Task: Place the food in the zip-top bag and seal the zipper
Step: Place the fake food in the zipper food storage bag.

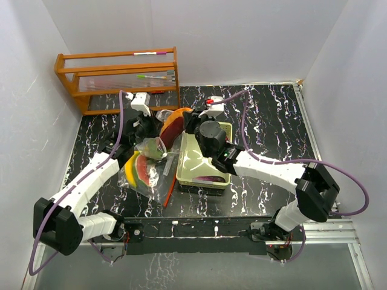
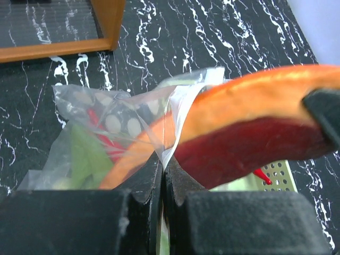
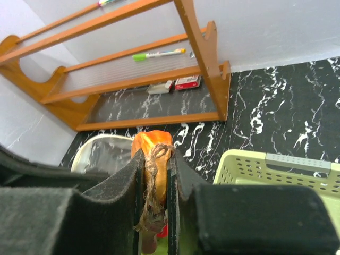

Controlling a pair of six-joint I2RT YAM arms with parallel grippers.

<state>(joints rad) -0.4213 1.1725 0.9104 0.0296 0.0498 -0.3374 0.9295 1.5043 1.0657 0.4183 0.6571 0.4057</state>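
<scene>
My right gripper (image 1: 191, 124) is shut on a big orange wedge (image 1: 174, 124) with dark red flesh and holds it by one end over the mouth of the clear zip-top bag (image 1: 149, 169). In the right wrist view the wedge (image 3: 153, 149) and its twine loop sit between the pads. My left gripper (image 1: 147, 130) is shut on the bag's rim (image 2: 178, 103) and holds it up. The wedge (image 2: 249, 122) pokes into the bag's mouth. A watermelon slice (image 1: 140, 169), a yellow piece and green food lie inside the bag. A purple aubergine (image 1: 211, 179) lies in the basket.
The pale green slatted basket (image 1: 188, 164) stands right of the bag, under my right arm. A wooden rack (image 1: 118, 75) with pens stands at the back left against the wall. A thin red-orange strip (image 1: 170, 188) lies at the bag's near right edge.
</scene>
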